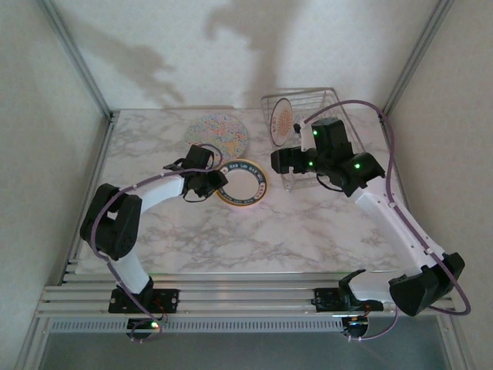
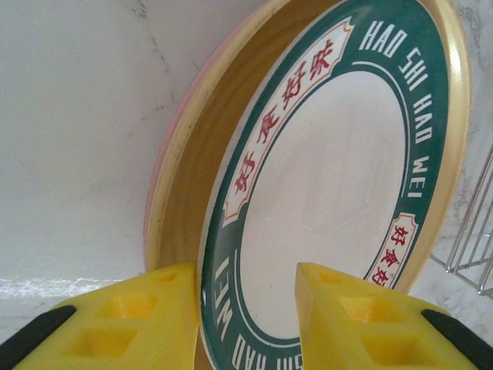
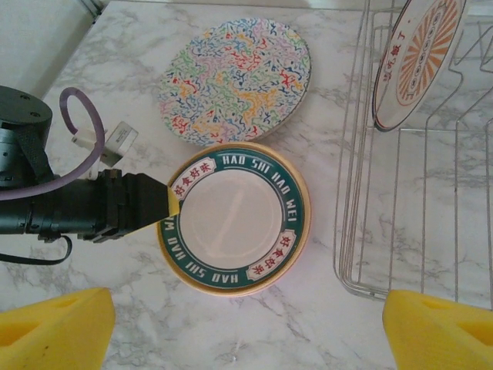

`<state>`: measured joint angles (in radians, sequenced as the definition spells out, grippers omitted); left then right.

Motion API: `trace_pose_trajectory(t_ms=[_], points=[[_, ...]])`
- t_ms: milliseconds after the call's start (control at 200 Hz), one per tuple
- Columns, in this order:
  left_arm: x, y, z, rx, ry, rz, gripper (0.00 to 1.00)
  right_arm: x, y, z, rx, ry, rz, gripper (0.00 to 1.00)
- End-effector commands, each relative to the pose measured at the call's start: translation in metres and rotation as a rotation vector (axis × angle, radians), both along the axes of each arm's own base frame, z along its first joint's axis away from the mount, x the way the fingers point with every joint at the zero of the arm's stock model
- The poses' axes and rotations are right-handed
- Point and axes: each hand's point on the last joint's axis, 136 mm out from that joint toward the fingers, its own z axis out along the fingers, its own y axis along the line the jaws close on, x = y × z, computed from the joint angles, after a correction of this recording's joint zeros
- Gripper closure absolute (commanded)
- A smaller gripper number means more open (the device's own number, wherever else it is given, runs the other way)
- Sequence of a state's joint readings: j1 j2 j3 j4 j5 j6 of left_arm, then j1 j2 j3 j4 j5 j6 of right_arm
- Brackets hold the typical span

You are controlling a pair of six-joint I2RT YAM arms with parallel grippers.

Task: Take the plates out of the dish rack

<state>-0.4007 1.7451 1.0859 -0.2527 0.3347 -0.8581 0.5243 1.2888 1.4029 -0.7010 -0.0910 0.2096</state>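
Note:
A white plate with a dark green lettered rim (image 2: 331,185) lies on top of a yellow plate (image 2: 200,146), and a pink edge (image 2: 152,202) shows beneath. My left gripper (image 2: 250,308) is open and straddles the top plate's near rim. Its left finger (image 2: 154,308) sits against the rim's edge and its right finger (image 2: 347,308) stands apart from it. This stack (image 1: 243,185) rests on the table left of the dish rack (image 1: 327,96). A white plate with an orange motif (image 3: 420,58) stands upright in the rack. The floral plate (image 3: 235,81) lies flat behind the stack. My right gripper (image 3: 246,339) hangs open high above the table, holding nothing.
The left arm's black wrist and purple cable (image 3: 77,116) reach in from the left at the stack's rim. The rack's wire wall (image 3: 350,193) runs close to the stack's right side. Side walls and metal posts (image 1: 77,58) bound the marble table. Bare marble (image 1: 254,239) lies in front of the stack.

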Motion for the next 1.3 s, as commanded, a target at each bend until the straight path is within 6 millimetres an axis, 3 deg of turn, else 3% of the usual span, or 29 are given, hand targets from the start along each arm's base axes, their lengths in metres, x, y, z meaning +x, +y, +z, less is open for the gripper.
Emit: trace_pose_trajectory(t_ms=[0,120,340,501,616,691,836,981,1131,1291], points=[[-0.004,0.007,-0.009,0.076,0.035,-0.007,0.63,-0.003,0.007,0.011,0.030,0.003,0.016,0.10],[-0.003,0.010,-0.006,0.118,0.034,-0.008,0.62,0.000,0.004,0.008,0.015,0.007,-0.004,0.10],[-0.001,0.013,0.005,0.164,0.012,-0.005,0.60,0.019,-0.025,-0.008,-0.106,0.040,-0.192,0.11],[0.005,0.012,0.023,0.183,-0.029,0.000,0.59,0.044,-0.042,-0.011,-0.173,0.039,-0.312,0.16],[0.011,0.012,0.048,0.182,-0.080,0.013,0.57,0.071,-0.051,-0.013,-0.208,0.027,-0.376,0.17],[0.016,0.010,0.074,0.158,-0.137,0.023,0.54,0.093,-0.056,-0.018,-0.225,0.018,-0.406,0.18],[0.020,0.006,0.147,0.060,-0.314,0.044,0.47,0.140,-0.061,-0.028,-0.191,0.034,-0.453,0.20],[0.014,0.008,0.219,-0.037,-0.486,0.064,0.45,0.185,-0.053,-0.054,-0.167,0.062,-0.431,0.24],[-0.001,0.009,0.291,-0.172,-0.670,0.070,0.42,0.219,-0.043,-0.081,-0.183,0.093,-0.399,0.30],[-0.016,0.012,0.328,-0.245,-0.764,0.065,0.41,0.242,-0.041,-0.104,-0.207,0.115,-0.413,0.35]])
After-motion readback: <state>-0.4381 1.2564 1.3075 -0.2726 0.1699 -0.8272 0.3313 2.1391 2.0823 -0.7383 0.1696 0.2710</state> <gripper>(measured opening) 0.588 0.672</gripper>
